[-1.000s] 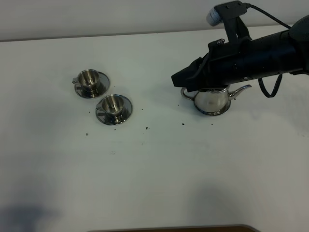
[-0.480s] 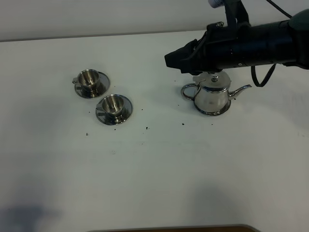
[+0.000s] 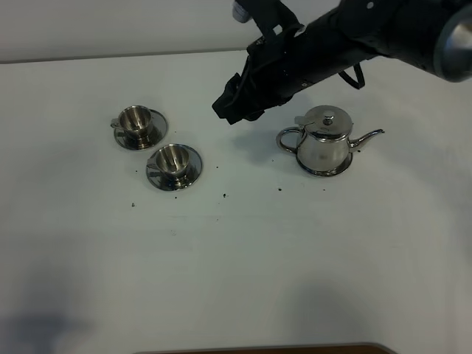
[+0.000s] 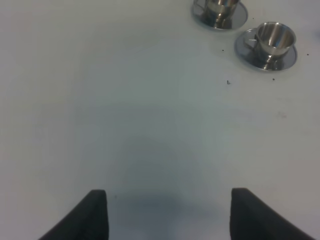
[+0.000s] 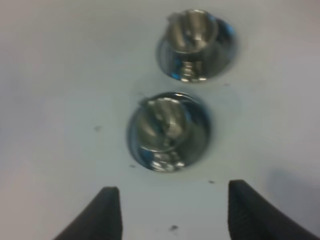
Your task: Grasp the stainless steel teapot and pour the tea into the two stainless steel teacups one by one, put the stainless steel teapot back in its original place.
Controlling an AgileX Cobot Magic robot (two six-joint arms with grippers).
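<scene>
Right pincer (image 3: 227,109) hung spread, empty, upper centre, off the teapot (image 3: 324,144) on its saucer (image 3: 324,172); probably grasp pending or put-back done, next a handle (image 3: 285,139) grip or retreat.

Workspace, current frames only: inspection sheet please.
Surface: white table, no spill seen.
Job's things: stainless steel teapot upright with its lid on, standing on its saucer. Far teacup and near teacup are upright and close together. Tea cannot be made out.
Clutter: small dark specks on the table in front of the cups and teapot.
Hands: right hand open and empty, in the air between teapot and cups. Left hand open and empty, over bare table.
Cables: black cable looped under the right arm.
Surroundings: pale wall behind the table.
</scene>
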